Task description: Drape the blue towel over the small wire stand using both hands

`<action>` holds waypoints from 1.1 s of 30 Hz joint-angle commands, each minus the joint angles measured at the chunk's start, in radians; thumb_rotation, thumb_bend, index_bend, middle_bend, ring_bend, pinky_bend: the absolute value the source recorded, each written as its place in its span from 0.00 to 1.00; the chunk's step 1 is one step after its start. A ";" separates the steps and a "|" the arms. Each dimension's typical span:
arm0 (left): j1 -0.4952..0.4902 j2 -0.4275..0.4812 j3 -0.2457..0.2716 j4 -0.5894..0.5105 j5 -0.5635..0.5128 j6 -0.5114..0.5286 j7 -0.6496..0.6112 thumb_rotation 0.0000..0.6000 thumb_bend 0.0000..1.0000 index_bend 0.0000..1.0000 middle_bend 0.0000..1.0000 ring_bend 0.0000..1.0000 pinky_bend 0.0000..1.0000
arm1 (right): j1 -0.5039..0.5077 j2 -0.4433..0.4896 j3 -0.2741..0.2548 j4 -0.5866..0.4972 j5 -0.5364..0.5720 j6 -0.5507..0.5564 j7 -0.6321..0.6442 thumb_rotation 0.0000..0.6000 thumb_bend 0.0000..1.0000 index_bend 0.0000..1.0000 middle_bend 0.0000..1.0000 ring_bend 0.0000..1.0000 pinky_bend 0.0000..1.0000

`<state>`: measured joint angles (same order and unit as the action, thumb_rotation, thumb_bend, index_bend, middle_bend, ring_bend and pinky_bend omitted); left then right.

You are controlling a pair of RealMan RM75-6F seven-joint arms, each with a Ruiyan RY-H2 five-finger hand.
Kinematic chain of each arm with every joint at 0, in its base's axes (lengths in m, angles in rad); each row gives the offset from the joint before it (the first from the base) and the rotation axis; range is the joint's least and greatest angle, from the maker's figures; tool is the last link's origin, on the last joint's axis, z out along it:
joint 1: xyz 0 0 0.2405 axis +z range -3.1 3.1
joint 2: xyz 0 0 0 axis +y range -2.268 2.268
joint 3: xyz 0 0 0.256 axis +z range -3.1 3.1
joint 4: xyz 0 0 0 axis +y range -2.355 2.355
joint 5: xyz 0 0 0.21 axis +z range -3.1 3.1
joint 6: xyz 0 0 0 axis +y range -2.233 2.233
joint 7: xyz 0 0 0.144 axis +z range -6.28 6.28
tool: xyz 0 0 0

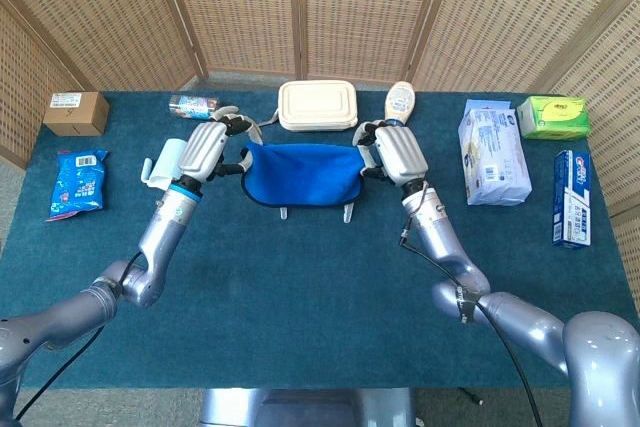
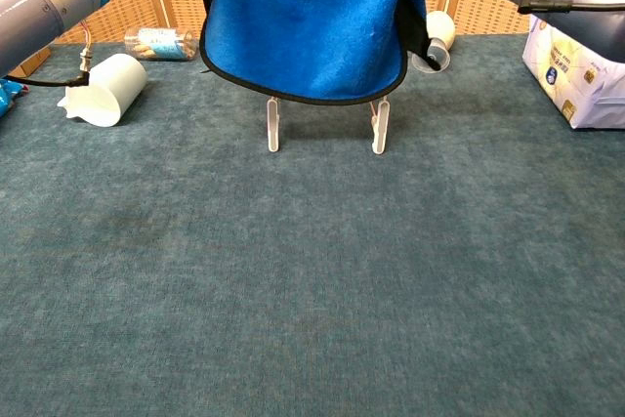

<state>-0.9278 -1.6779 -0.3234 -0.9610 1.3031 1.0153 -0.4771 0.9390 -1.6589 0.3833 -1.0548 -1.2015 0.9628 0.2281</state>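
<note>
Blue towel (image 2: 305, 28) held by both hands, covering wire stand (image 2: 376, 128).

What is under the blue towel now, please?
Under the blue towel, only two white feet of the wire stand show. The towel covers its upper part. The left hand and right hand hold the towel's corners.

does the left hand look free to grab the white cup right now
Probably not. The left hand is pinching a corner of the towel, holding it up with the right hand over the stand. The cup lies close beside it, unblocked, but the towel must be released first.
</note>
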 commanded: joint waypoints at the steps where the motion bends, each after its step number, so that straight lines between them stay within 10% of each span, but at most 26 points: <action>1: -0.004 -0.006 -0.001 0.005 0.001 -0.002 -0.003 1.00 0.57 0.79 0.45 0.34 0.14 | -0.002 0.000 -0.002 0.005 -0.002 0.000 0.002 1.00 0.48 0.91 0.48 0.38 0.46; 33: -0.038 -0.036 -0.015 0.026 0.005 -0.012 0.002 1.00 0.57 0.79 0.45 0.34 0.14 | -0.021 0.018 0.001 0.000 0.001 0.005 0.008 1.00 0.48 0.90 0.48 0.38 0.46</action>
<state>-0.9661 -1.7137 -0.3387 -0.9351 1.3087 1.0028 -0.4747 0.9177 -1.6410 0.3841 -1.0551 -1.2008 0.9675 0.2365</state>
